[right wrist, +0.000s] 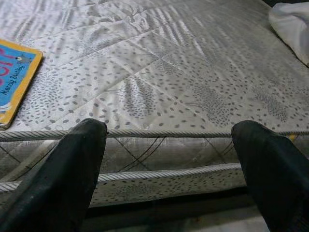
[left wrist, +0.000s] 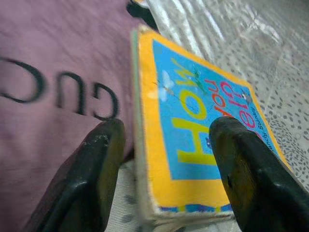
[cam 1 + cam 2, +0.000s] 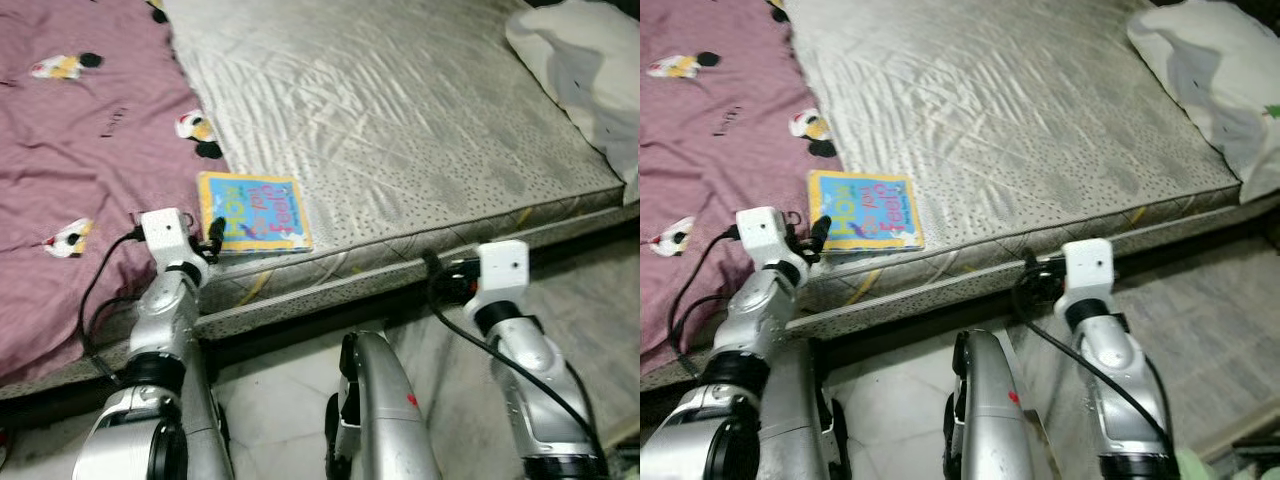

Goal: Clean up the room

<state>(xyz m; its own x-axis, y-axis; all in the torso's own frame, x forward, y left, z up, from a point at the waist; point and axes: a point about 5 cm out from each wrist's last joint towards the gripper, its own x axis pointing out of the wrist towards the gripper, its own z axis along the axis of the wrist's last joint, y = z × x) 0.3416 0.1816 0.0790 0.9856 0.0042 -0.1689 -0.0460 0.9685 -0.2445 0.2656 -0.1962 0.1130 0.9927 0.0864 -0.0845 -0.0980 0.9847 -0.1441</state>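
- The book (image 3: 254, 212) we mean to tidy away is a thick board book with a yellow border and a blue cover. It lies flat near the front edge of the bed's mattress (image 3: 400, 110), just beside the mauve blanket (image 3: 70, 140) that covers the left part of the bed.
- We judge it stiff and fairly light, with a smooth, possibly slippery cover; its pages are thick and should not crumple. Its near corner looks worn in the left wrist view.
- Lying flat, it gives little to pinch from above. We think the best hold is across the near left corner or along the spine edge, one finger on the cover and one slid under or against the side next to the blanket.
- Our left hand (image 2: 164, 169) sits at that near corner, fingers spread moderately: one finger (image 2: 91, 174) lies over the blanket side, the other (image 2: 246, 164) over the blue cover, the book's edge between them. We see nothing clamped yet.
- Our right hand (image 1: 171, 159) hangs well apart from the book, fingers wide, facing the mattress's front edge and holding nothing.
- A white pillow (image 3: 590, 70) lies at the far right of the mattress.
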